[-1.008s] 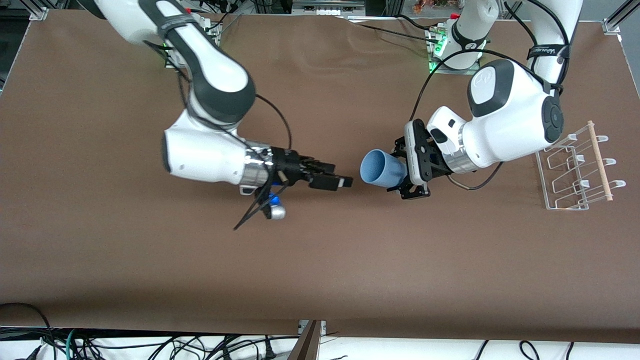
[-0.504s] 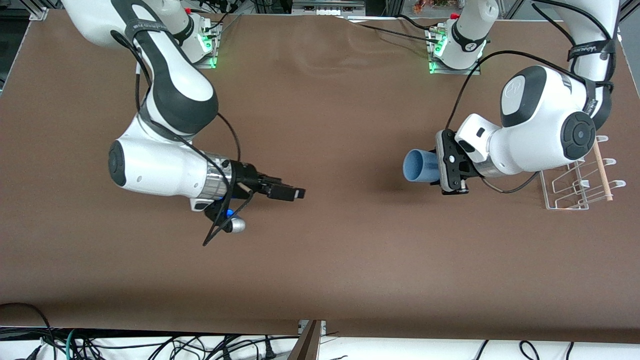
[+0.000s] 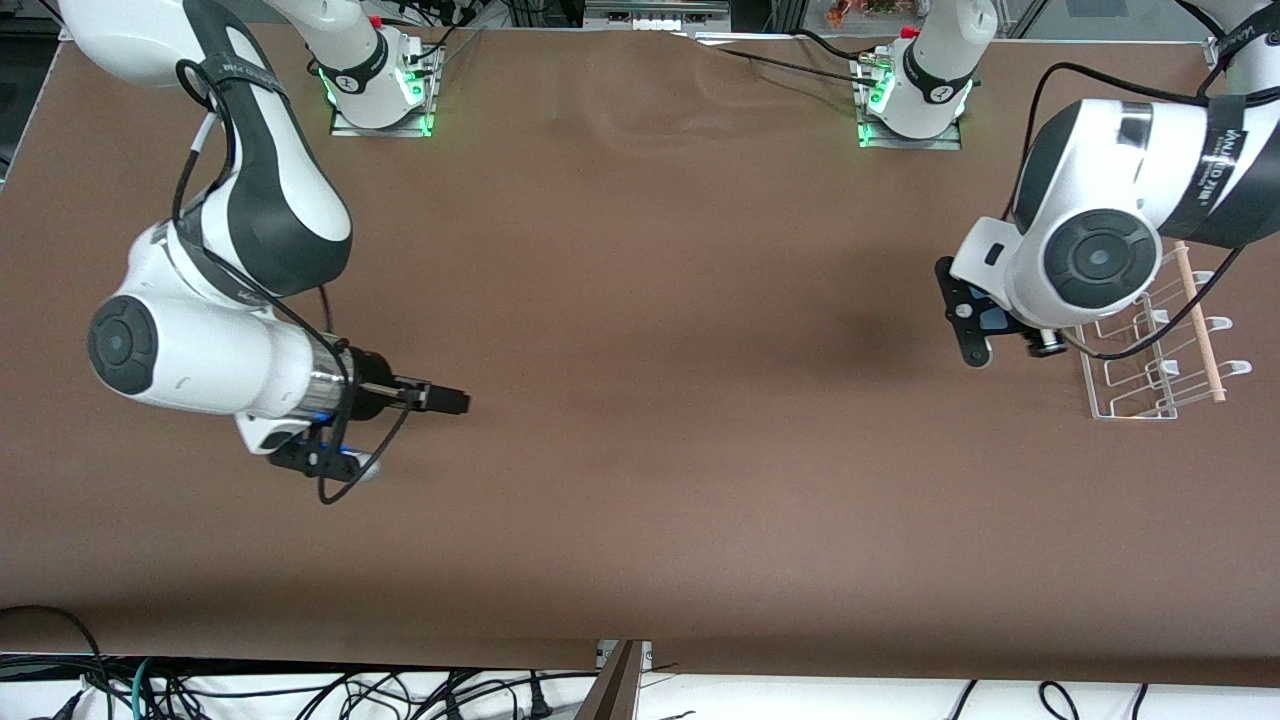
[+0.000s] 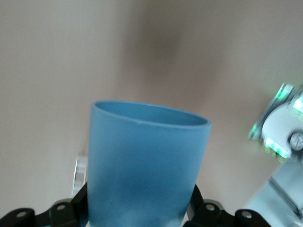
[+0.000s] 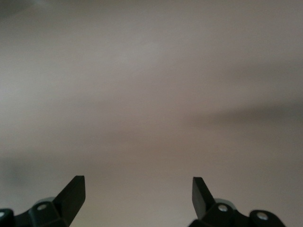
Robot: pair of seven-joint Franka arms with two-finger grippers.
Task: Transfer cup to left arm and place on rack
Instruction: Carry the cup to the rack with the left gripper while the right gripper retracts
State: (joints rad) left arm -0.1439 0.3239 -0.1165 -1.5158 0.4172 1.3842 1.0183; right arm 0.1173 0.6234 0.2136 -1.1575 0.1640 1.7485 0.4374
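Swinging away from mid-table over the last second, the left gripper [image 3: 985, 325] now hangs just beside the rack [image 3: 1150, 345] at the left arm's end of the table, its fingers clamped on the cup [image 4: 147, 165], so the handover looks finished and only the placing remains. Meanwhile the right gripper [image 3: 455, 402] has backed off toward its own end, jaws spread wide and empty. Seen from the left wrist, the cup is a smooth light-blue tumbler, handleless, its open mouth pointing away from the gripper.
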